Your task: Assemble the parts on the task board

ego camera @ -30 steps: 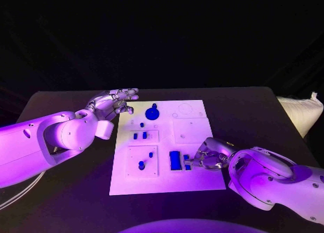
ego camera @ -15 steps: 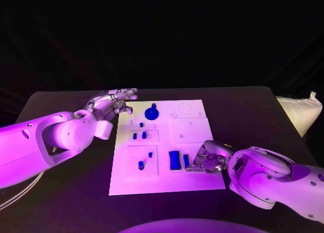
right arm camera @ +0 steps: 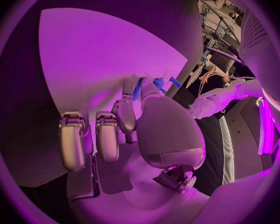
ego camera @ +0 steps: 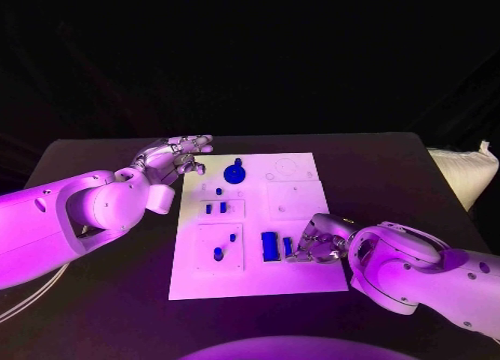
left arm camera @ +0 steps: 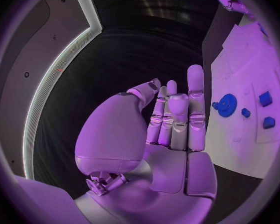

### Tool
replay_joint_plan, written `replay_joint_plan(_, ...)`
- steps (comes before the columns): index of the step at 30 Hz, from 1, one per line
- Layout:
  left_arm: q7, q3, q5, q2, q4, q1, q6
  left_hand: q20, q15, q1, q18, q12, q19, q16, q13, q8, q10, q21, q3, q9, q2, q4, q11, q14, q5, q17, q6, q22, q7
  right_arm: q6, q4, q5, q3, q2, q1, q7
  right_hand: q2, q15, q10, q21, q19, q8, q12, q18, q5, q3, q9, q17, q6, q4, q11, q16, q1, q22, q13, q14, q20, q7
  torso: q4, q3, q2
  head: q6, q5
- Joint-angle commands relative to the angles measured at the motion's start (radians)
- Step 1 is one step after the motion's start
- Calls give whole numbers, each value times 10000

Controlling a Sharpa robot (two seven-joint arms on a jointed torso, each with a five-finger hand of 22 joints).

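Head view, nearest first: the right hand (ego camera: pixel 321 241) sits low over the near right part of the white board (ego camera: pixel 298 281), its fingers bent down beside a thin blue bar (ego camera: pixel 288 247). Just beside that bar, on the side away from the hand, stands a wider blue block (ego camera: pixel 270 246). Whether the thin bar is truly pinched or only touched I cannot tell from above. In the right wrist view the fingers (right arm camera: pixel 124 115) curl beside a small blue piece (right arm camera: pixel 138 90) close to their tips, which suggests a pinch but does not settle it.

Further left on the board, inside a square outline, lie a blue peg (ego camera: pixel 218 254) and a smaller blue stub (ego camera: pixel 232 238). Beyond them are two small blue cubes (ego camera: pixel 214 208) side by side, then a blue gear (ego camera: pixel 235 174) near the far edge.

The left hand (ego camera: pixel 176 156) hovers off the board's far left corner above the black table (ego camera: pixel 390 161), holding nothing. In the left wrist view its fingers (left arm camera: pixel 196 97) stand straight and close together.

These pieces look like small, hard plastic, so light, stiff and rather smooth. A fingertip pinch across the bar's long flat sides, near its middle, should keep it from twisting. It will probably slip or tip if squeezed at one end. Seating it will likely need a straight, gentle push rather than force.
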Motion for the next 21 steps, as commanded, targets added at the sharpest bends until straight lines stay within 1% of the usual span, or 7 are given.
replay_joint_plan(1,26,4,-31,17,1,4,210,38,-4,-2,114,36,-35,-36,12,52,-62,-33,-3,3,108,-34,-11,-96,47,-12,-48,-17,0,624,-159,-14,-40,43,-42,-136,-43,27,406,-61,858,-64,-38,-103,-209,-144,-19,2633,-123,-67,-43,41,170,2249,442,1079,-31,6,-16,5,-7,-5,4)
replay_joint_plan(5,4,3,-51,19,-1,4,227,40,1,-6,113,58,-43,-37,11,57,-94,-40,1,1,121,-35,-4,-113,47,-31,-64,-19,6,738,-167,72,-41,74,-42,-87,-166,43,372,-103,835,-69,-131,-90,-373,-311,6,2633,-181,-235,-27,41,350,2206,419,1079,-20,31,-12,4,-6,0,-7)
replay_joint_plan(6,0,3,-69,17,-3,4,229,40,1,-6,113,58,-43,-37,11,57,-94,-40,1,1,121,-35,-4,-113,47,-31,-64,-19,6,737,-155,87,-41,73,-42,-60,-204,47,362,-117,827,-72,-161,-86,-384,-355,9,2631,-194,-260,-19,39,366,2192,409,1079,-17,39,-10,3,-9,7,-27)
replay_joint_plan(10,-18,3,-108,14,-8,4,237,40,1,-6,113,58,-43,-37,11,57,-94,-40,1,1,121,-35,-4,-113,47,-31,-64,-19,6,613,-66,139,-42,22,-43,95,-382,76,316,-182,792,-92,-299,-66,-403,-570,18,2572,-263,-307,17,1,347,2124,362,1065,4,84,-10,0,-18,12,-21)
replay_joint_plan(14,-21,2,-121,12,-12,4,240,41,2,-5,113,63,-45,-43,11,59,-101,-42,2,1,121,-38,-4,-120,47,-47,-66,-19,7,172,57,304,-42,-113,-43,374,-433,104,268,-251,755,-112,-450,-45,-387,-755,24,2501,-320,-224,50,-46,204,2054,306,1049,29,119,-6,-1,-9,20,-22)
replay_joint_plan(18,-20,-3,-127,6,-29,4,244,42,4,-10,112,69,-48,-45,10,59,-118,-45,-3,0,112,-41,1,-128,44,-58,-76,-20,11,-508,230,709,-15,-391,-21,960,-495,132,195,-348,703,-150,-677,-16,-329,-993,26,2430,-415,-71,82,-93,20,1956,217,1033,58,150,-10,-2,-28,35,-30)
replay_joint_plan(21,-8,-8,-129,3,-54,2,250,42,5,-11,112,70,-49,-45,10,59,-120,-45,-4,-1,110,-41,2,-129,44,-59,-77,-20,12,-914,313,1115,19,-571,110,1524,-507,147,151,-370,693,-182,-815,-10,-300,-1096,22,2427,-484,-1,101,-96,-27,1935,161,1032,71,173,-15,-9,-29,79,-43)
